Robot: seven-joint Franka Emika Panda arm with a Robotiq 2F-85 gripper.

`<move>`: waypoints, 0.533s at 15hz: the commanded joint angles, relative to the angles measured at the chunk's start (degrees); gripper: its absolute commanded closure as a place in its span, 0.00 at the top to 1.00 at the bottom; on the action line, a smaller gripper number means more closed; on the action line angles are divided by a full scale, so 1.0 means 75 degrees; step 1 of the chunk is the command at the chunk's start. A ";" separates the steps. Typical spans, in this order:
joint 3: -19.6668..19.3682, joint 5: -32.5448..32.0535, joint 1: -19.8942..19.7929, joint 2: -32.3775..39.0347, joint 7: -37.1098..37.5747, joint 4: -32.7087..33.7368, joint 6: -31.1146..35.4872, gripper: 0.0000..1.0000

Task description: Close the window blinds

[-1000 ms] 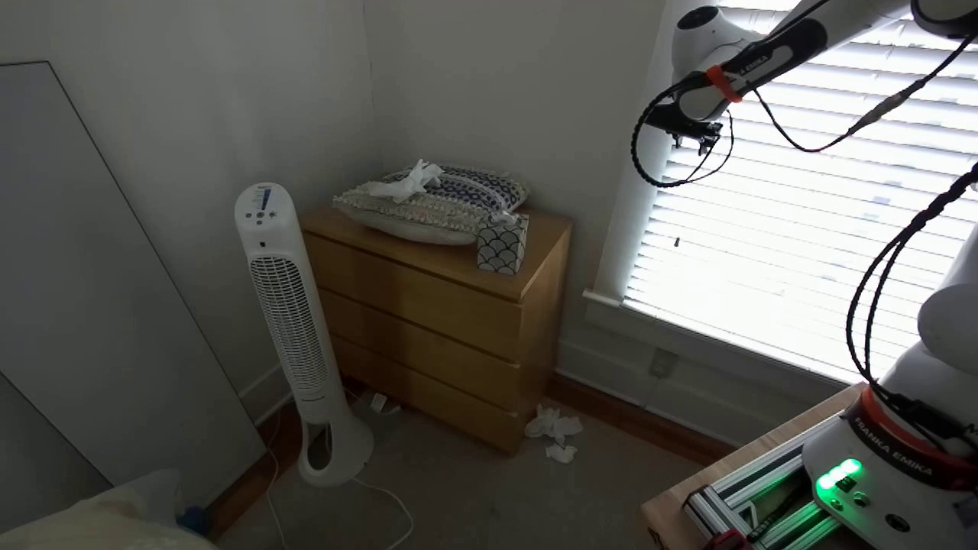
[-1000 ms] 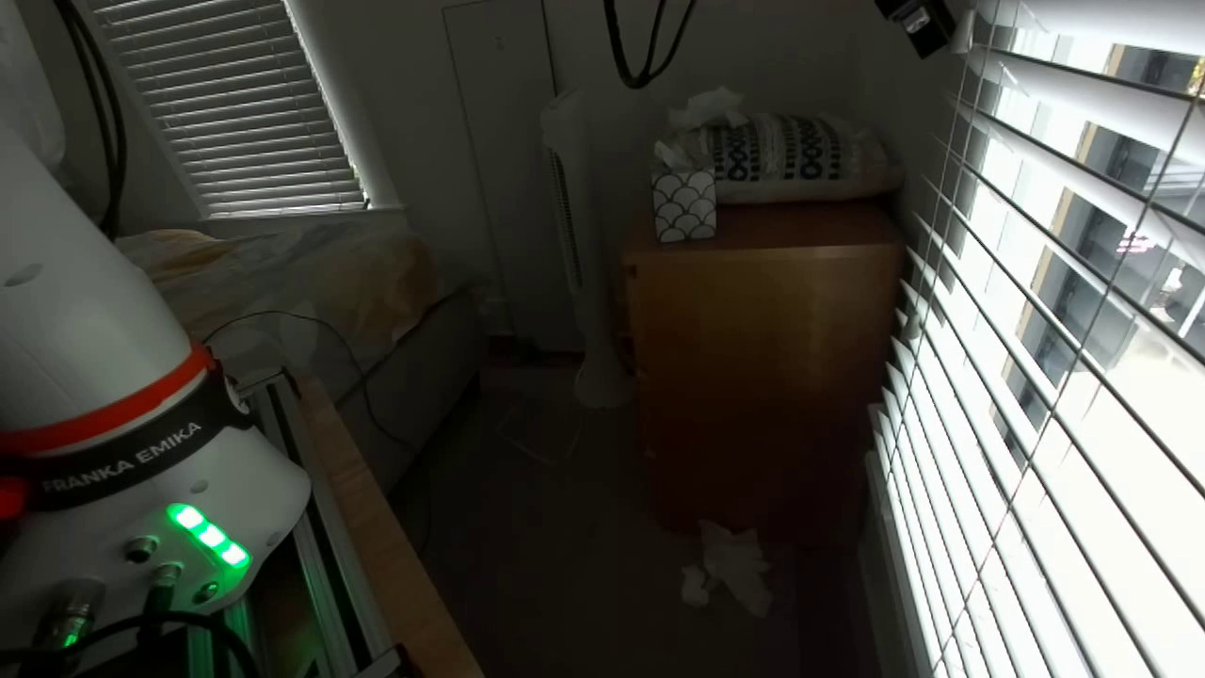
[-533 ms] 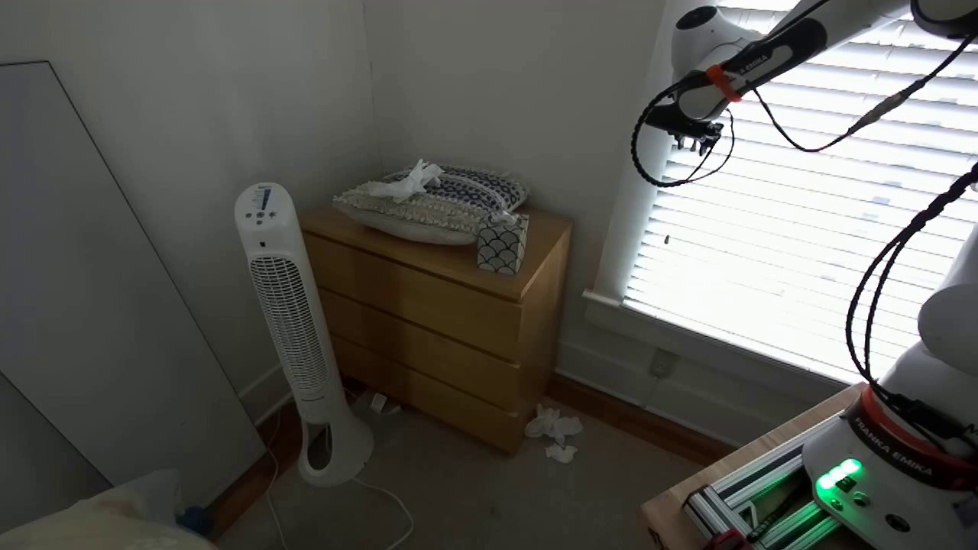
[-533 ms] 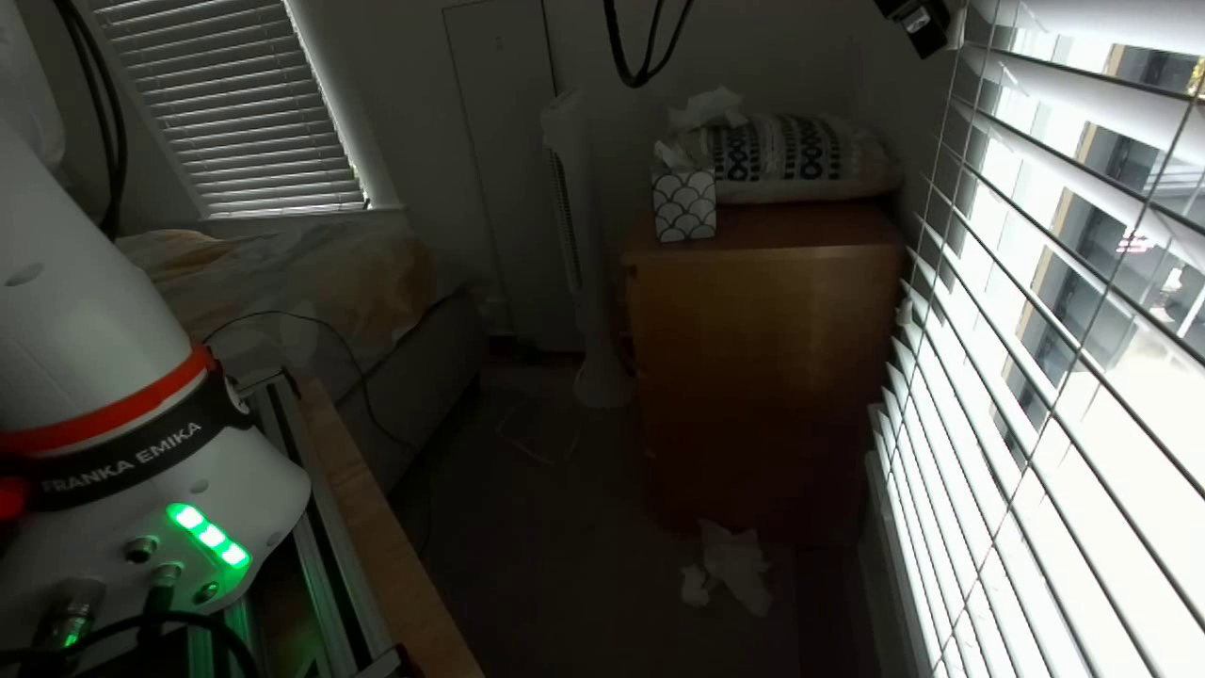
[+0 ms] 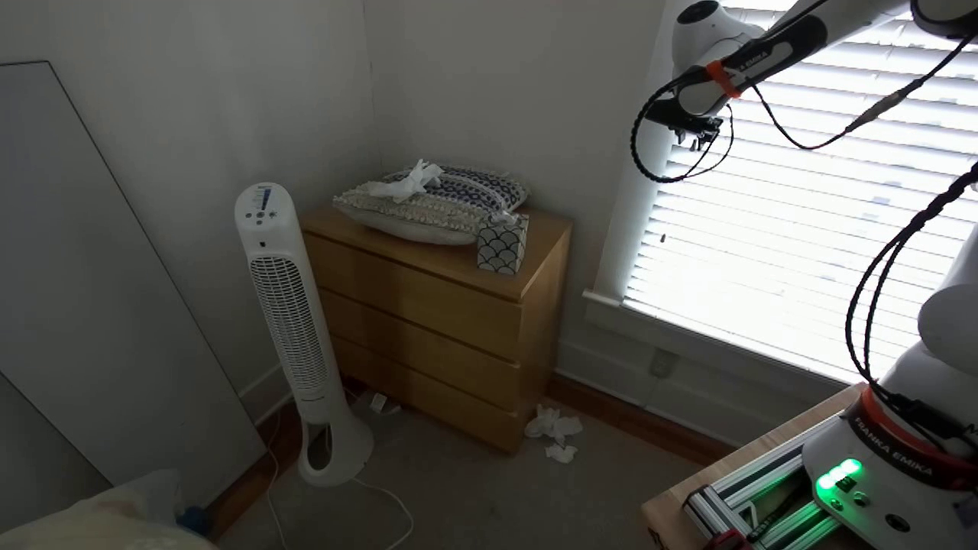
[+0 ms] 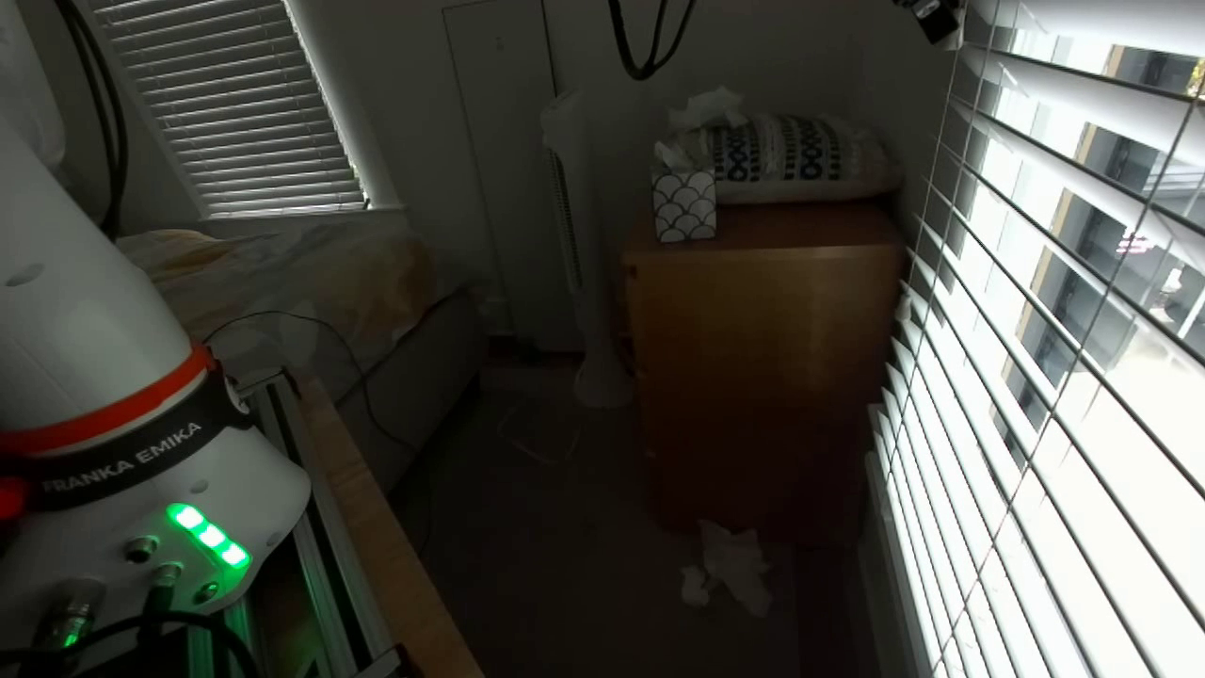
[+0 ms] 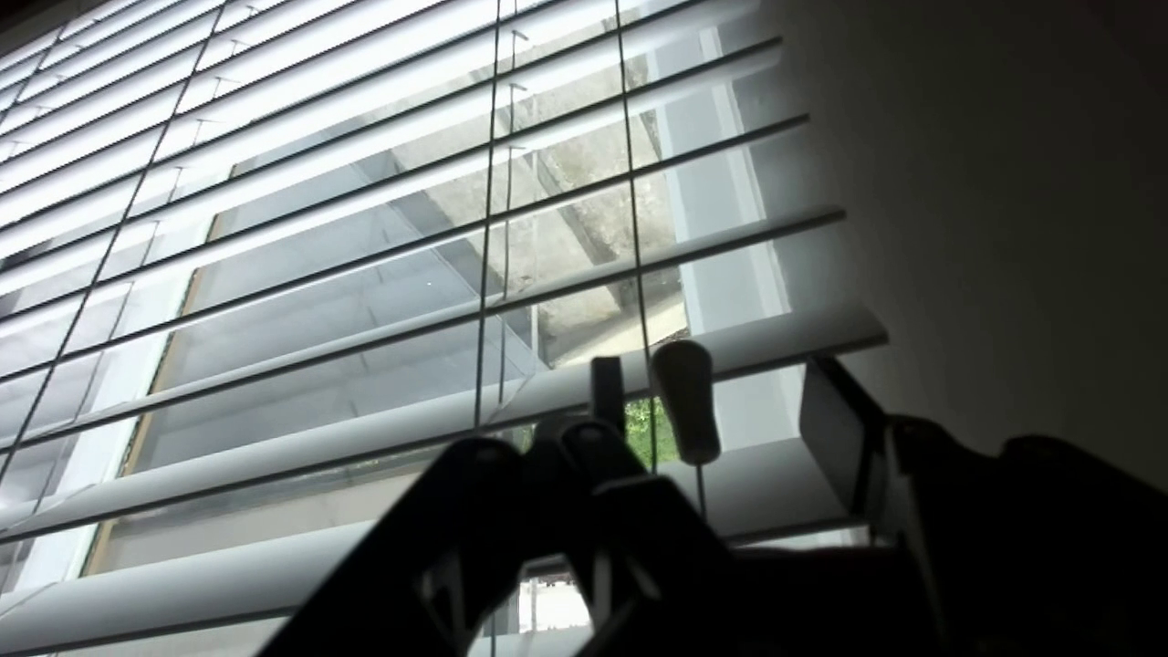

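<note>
Raised a touch since the earlier frame, the fingers (image 7: pixel 838 443) stand apart with a knob (image 7: pixel 686 401) on a thin cord (image 7: pixel 702 493) between them — in the wrist view a gap shows on both sides of it, so nothing is gripped. Right behind it, the slats (image 7: pixel 803 333) of the window blinds (image 5: pixel 787 221) hang tilted so that the outdoors shows through. The step in hand looks like catching the knob; the next move calls for the fingers to meet on it or its cord, then a steady pull — whether this cord tilts or lifts the slats, I cannot tell. Hanging free, the knob could swing out or slip. In an exterior view a small dark thing (image 5: pixel 662 238), perhaps the same knob, perhaps another, hangs before the slats and has shifted toward the window trim (image 5: pixel 620 244). Most in the way are the slats themselves, close enough to be knocked, and a loop of black cable (image 5: pixel 635 145) at the arm (image 5: pixel 787 53), which might snag. Farther out, a dresser (image 5: pixel 428 313) bears a cushion and a patterned tissue box (image 5: pixel 501 244); a tower fan (image 5: pixel 286 321) stands beside it, crumpled tissues (image 5: pixel 554 428) lie at its foot, and the arm's base (image 5: pixel 901 489) sits on a counter (image 5: pixel 666 510). None of these should hinder the pull.
</note>
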 commanded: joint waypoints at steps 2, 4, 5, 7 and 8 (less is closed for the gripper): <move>-0.0039 -0.0139 0.0032 0.0068 0.0101 0.0039 0.0068 0.56; -0.0051 -0.0178 0.0026 0.0083 0.0114 0.0045 0.0130 0.54; -0.0053 -0.0185 0.0017 0.0087 0.0100 0.0044 0.0165 0.54; -0.0067 -0.0242 0.0008 0.0100 0.0086 0.0056 0.0234 0.54; -0.0079 -0.0280 0.0002 0.0110 0.0095 0.0071 0.0263 0.55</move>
